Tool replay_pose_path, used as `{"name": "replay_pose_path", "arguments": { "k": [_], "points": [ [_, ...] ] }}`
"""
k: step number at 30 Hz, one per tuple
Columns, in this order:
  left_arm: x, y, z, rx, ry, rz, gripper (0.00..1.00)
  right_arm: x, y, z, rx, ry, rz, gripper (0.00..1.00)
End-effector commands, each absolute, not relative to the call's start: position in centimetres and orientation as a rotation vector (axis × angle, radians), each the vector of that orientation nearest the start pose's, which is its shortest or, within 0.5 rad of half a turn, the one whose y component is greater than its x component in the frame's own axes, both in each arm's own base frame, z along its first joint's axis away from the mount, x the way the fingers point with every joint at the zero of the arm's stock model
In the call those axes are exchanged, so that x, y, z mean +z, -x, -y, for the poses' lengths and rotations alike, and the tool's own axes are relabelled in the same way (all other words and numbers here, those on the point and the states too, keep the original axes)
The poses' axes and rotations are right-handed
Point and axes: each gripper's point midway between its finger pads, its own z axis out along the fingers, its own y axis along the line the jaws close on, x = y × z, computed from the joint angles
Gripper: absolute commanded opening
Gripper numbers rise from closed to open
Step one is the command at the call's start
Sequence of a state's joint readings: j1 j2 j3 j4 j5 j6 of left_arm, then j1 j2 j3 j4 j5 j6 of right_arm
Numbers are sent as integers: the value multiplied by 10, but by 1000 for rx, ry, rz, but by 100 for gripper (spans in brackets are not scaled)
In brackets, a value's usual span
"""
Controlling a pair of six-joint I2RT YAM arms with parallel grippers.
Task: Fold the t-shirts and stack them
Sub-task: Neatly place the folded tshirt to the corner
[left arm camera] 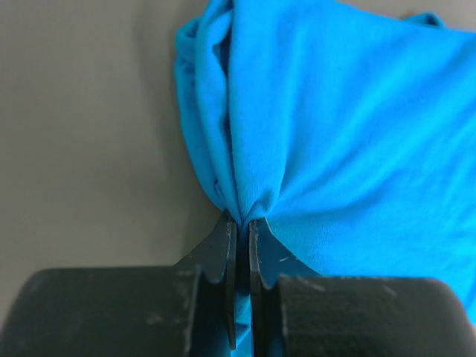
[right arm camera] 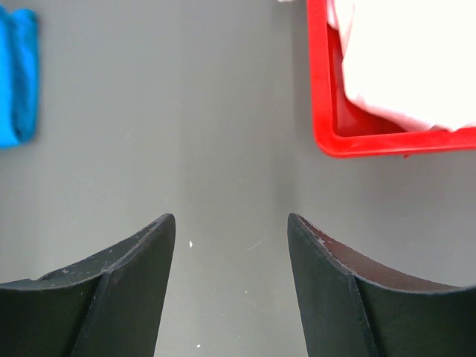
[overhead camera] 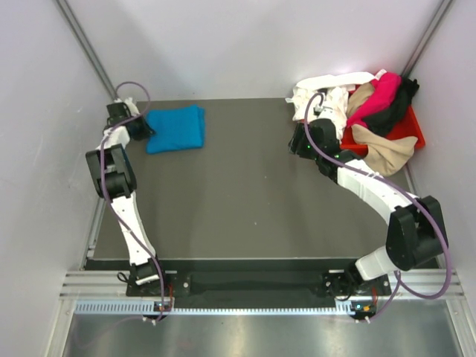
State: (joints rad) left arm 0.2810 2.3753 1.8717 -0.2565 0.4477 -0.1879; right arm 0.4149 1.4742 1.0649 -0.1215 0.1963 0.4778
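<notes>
Working across the dark grey table (overhead camera: 238, 193), you are, by my reading, finishing garment one. Other t-shirts (overhead camera: 375, 104) are lying heaped in the red plastic tray (overhead camera: 413, 131); the bright blue soft-cloth t-shirt (overhead camera: 176, 128) is lying folded far left. The left gripper (left arm camera: 242, 227) is pinching its bunched edge. The right gripper (right arm camera: 230, 219) is hovering spread beside the tray. Next move: drag the blue shirt further left, then let go.

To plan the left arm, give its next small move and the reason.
Probably pull the shirt further left before opening the left gripper: its jaws are shut on the edge of the blue shirt, which already lies folded on the table.
</notes>
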Motion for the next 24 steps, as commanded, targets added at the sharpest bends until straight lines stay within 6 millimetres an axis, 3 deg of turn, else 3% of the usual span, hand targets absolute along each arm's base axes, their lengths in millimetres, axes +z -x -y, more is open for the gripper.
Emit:
{"name": "replay_pose_path", "arguments": {
  "k": [1, 3, 4, 6, 8, 16, 21, 24],
  "points": [
    [65, -621, -156, -220, 331, -2179, 0, 203, -409, -150, 289, -172, -2030, 62],
    [60, -630, -171, -162, 290, -2171, 0, 205, -408, -149, 280, -162, -2031, 62],
    [75, -640, -179, -119, 268, -2132, 0, 210, -408, -148, 275, -155, -2023, 62],
    [72, -647, -189, -66, 240, -2123, 0, 210, -408, -147, 263, -154, -2034, 62],
    [83, -653, -202, 20, 201, -2093, 0, 214, -407, -147, 264, -151, -2028, 62],
    [100, -662, -242, 304, 83, -2028, 0, 214, -408, -153, 292, -128, -2040, 63],
    [107, -664, -264, 443, 96, -1994, 0, 214, -411, -155, 287, -111, -2049, 63],
    [111, -666, -266, 463, 89, -1976, 0, 217, -412, -155, 285, -104, -2043, 64]
  ]
}}
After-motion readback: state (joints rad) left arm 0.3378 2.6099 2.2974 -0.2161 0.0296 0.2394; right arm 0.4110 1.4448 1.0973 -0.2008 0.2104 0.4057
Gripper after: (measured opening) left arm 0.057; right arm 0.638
